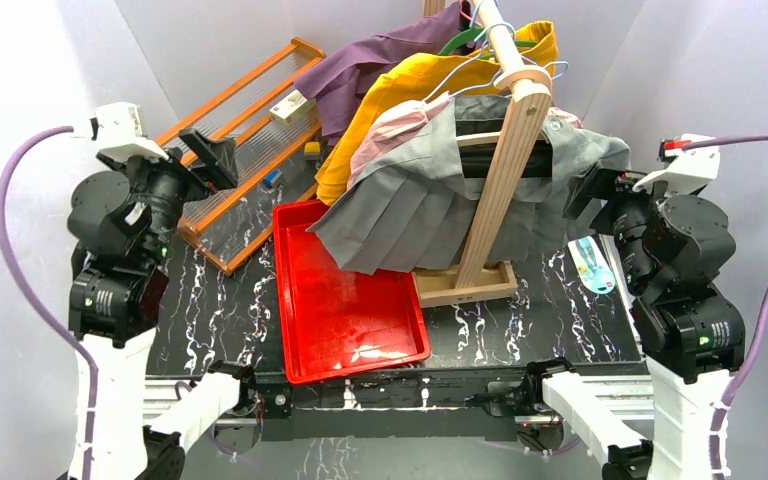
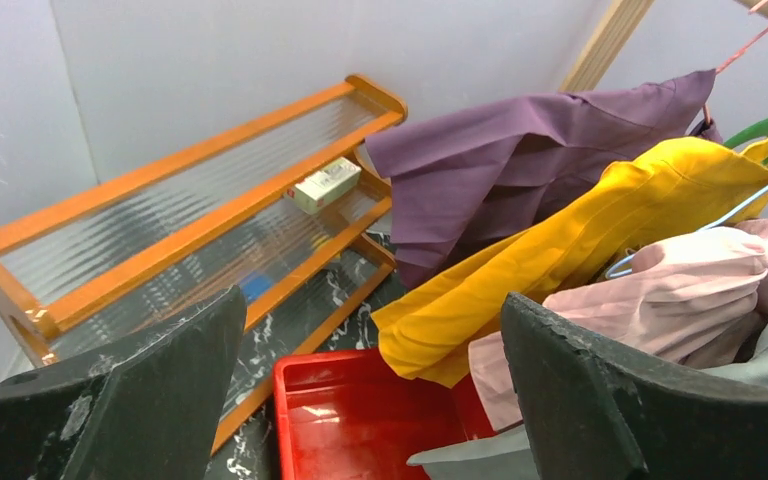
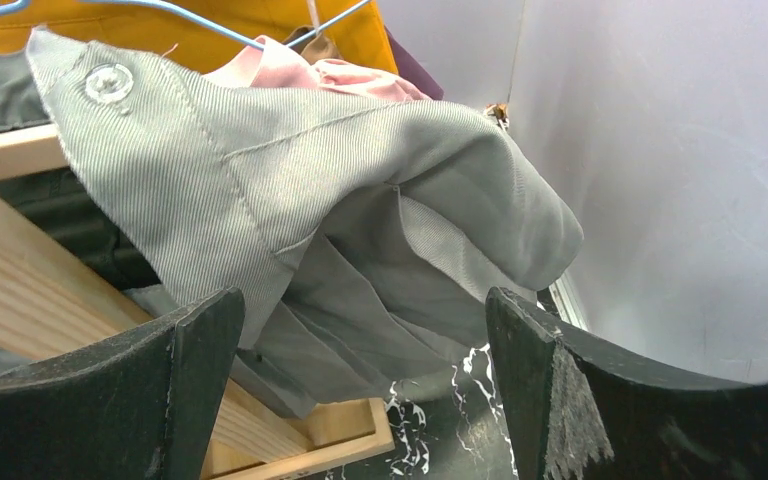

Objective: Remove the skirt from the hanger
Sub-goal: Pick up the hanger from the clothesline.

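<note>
The grey pleated skirt [image 1: 410,215] hangs from a dark hanger bar [image 1: 490,165] on the wooden rail, its hem drooping over the red tray's far corner. In the right wrist view its buttoned waistband and folds [image 3: 360,190] fill the middle, just ahead of my right gripper [image 3: 362,300], which is open and holds nothing. That right gripper [image 1: 585,190] hovers beside the skirt's right edge. My left gripper [image 1: 210,155] is open and empty, well left of the garments, facing the red tray and the yellow cloth [image 2: 560,250].
A red tray [image 1: 282,290] lies at centre. The wooden stand's post [image 1: 505,180] and base [image 1: 465,285] rise in front of the skirt. Yellow [image 1: 400,90], purple [image 1: 380,60] and pink [image 1: 390,130] garments share the rail. An orange shelf rack [image 1: 250,110] leans at back left.
</note>
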